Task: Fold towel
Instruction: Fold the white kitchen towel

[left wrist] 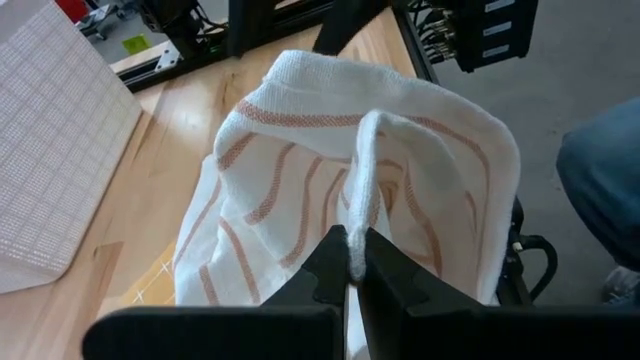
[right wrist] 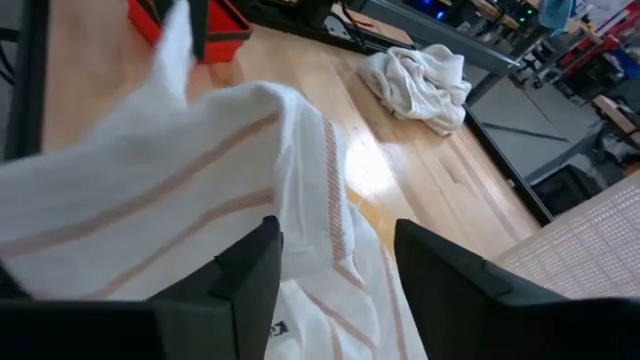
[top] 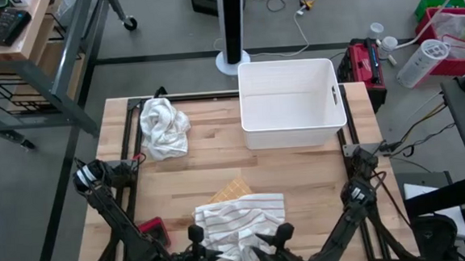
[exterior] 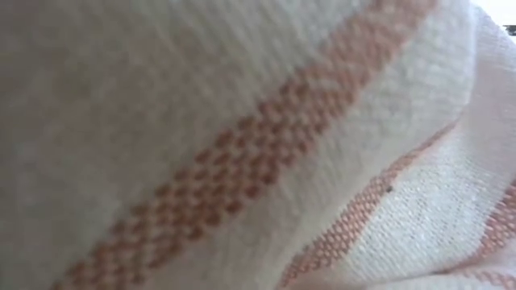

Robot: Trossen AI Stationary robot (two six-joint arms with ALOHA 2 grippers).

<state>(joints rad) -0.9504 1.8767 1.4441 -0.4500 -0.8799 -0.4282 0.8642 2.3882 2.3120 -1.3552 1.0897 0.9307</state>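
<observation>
Towel (top: 240,227) bunched at near edge of bench (top: 300,175), fold not yet formed.

Inspection finds the striped towel lying crumpled at the near edge, with a tan mat partly under its far side; a second white cloth (top: 164,128) lies at far left and a white bin (top: 290,103) at far right. Left end effector (left wrist: 356,262) is clamped tight on a raised ridge of the towel, the cloth pinched between its fingers. Right end effector (right wrist: 335,270) stands with fingers well apart over the towel's striped edge, gripping nothing. Judgement: for a clean fold, the right unit should seat on a true corner or hem rather than a loose fold, then both should draw apart to tension the edge before laying it flat on the bench.
</observation>
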